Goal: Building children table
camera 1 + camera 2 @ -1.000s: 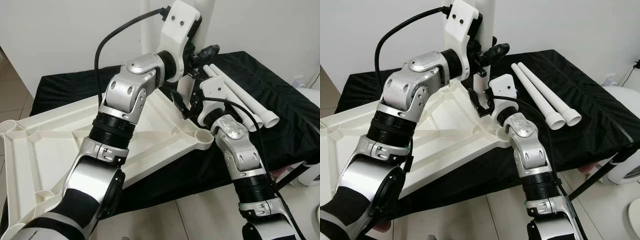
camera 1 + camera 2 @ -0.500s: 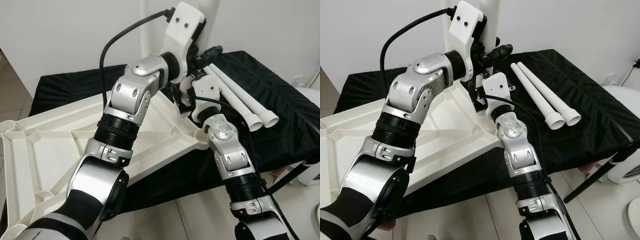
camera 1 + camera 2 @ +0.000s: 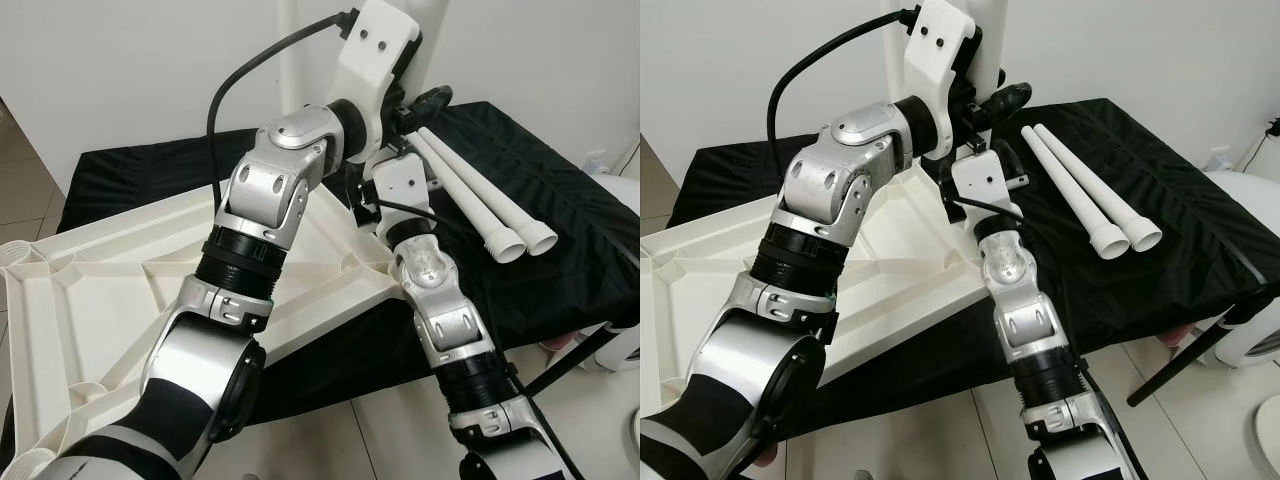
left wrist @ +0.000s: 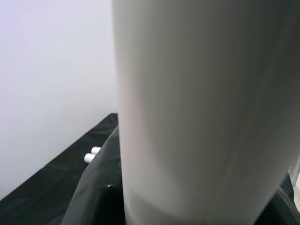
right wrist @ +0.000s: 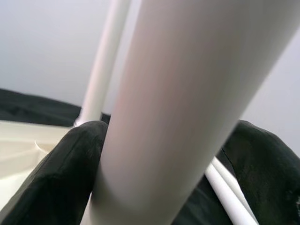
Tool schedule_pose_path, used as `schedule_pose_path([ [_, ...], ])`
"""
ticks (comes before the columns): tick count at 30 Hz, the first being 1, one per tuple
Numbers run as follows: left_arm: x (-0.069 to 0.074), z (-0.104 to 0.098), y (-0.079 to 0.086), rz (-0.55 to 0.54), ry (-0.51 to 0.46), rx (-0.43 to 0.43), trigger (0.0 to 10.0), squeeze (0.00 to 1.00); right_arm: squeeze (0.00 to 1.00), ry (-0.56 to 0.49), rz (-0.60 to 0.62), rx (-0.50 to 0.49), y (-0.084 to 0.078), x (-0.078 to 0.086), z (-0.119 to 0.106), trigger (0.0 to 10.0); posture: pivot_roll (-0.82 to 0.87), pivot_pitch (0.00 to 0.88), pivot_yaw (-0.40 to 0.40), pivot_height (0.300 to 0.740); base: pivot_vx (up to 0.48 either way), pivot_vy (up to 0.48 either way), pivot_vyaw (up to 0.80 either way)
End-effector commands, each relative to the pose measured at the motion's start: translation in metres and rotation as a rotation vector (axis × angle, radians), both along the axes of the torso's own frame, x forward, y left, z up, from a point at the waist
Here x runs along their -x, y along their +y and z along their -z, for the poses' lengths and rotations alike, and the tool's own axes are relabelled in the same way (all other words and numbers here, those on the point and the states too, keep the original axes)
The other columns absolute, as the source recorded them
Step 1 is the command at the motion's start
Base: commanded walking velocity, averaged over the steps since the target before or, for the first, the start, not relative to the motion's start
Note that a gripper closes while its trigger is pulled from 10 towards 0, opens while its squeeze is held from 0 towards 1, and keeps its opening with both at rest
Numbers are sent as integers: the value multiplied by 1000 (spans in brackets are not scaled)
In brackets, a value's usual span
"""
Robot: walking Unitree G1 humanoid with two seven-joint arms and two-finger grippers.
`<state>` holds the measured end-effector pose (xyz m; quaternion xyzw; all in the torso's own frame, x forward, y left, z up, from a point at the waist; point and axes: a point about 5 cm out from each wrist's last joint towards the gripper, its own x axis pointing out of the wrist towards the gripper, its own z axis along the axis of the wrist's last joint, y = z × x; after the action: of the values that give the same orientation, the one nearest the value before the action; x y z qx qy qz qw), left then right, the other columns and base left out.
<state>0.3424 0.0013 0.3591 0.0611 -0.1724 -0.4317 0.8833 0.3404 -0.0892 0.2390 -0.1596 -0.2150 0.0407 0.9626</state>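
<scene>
I had both arms raised over the black-draped surface (image 3: 1160,190). The left end effector (image 3: 985,100) gripped the upright white table leg (image 3: 992,40) high up, its black fingers (image 4: 93,197) closed around the tube. The right end effector (image 3: 365,195) had its open fingers around the same leg lower down, near where it met the far right corner of the overturned white tabletop (image 3: 120,300); in the right wrist view its black fingers (image 5: 61,178) sat on either side of the tube, with a gap between the tube and the right-hand finger. The tabletop lay underside up, ribs showing, covering the left part of the surface and overhanging its near edge. A second upright leg (image 5: 104,56) stood behind the held one, against the white wall. Two loose white legs (image 3: 1080,190) lay side by side on the black cloth to the right, touching each other, flared open ends towards me, well apart from the tabletop.
</scene>
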Motion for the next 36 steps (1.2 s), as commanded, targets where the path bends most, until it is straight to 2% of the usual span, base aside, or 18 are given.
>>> schedule_pose_path([
  [1,-5,-12,8,-226,-22,99,10000,0,0,10,26,-9,0,0,3,6118,-81,26,11,740,0,0,0],
  [2,-5,-12,8,-226,-23,99,10000,0,0,9,32,-14,0,0,3,4078,-81,25,12,740,0,0,0],
  [3,-5,-12,8,-226,-23,99,10000,0,0,9,32,-14,0,0,3,4078,-81,25,12,740,0,0,0],
  [4,-5,-12,7,-225,-23,99,10000,0,0,2,46,-19,0,-1,2,1490,-81,25,13,740,0,0,0],
  [6,-5,-12,7,-226,-25,99,10000,0,0,1,46,-26,1,-1,2,1490,-81,26,12,740,0,0,0],
  [7,-5,-12,7,-225,-25,100,10000,0,0,-4,49,-23,1,-1,1,0,-81,26,12,740,0,0,0],
  [8,-5,-12,7,-224,-25,100,10000,0,0,-8,53,-20,1,-1,1,0,-80,27,12,740,0,0,0],
  [9,-5,-12,6,-222,-25,100,10000,0,0,-13,57,-20,1,-1,0,10000,-79,28,11,740,0,0,0],
  [21,-4,-12,5,-220,-28,99,10000,0,0,-25,59,-48,4,0,-6,10000,-78,34,13,740,0,0,0],
  [22,-4,-12,5,-219,-28,99,10000,0,557,-23,53,-56,5,1,-6,10000,-78,34,13,740,0,0,0],
  [23,-4,-13,5,-219,-29,99,10000,0,1000,-25,53,-61,6,1,-6,10000,-79,39,13,740,0,0,0],
  [27,-4,-13,4,-219,-29,99,10000,0,1000,-26,56,-66,6,1,-6,10000,-79,39,13,740,0,0,0],
  [28,-4,-13,4,-219,-29,99,10000,0,0,-30,60,-64,6,1,-7,10000,-79,40,14,740,0,0,0],
  [36,-5,-13,5,-222,-34,98,10000,0,0,-34,63,-85,6,2,-11,10000,-80,39,16,740,0,0,0],
])
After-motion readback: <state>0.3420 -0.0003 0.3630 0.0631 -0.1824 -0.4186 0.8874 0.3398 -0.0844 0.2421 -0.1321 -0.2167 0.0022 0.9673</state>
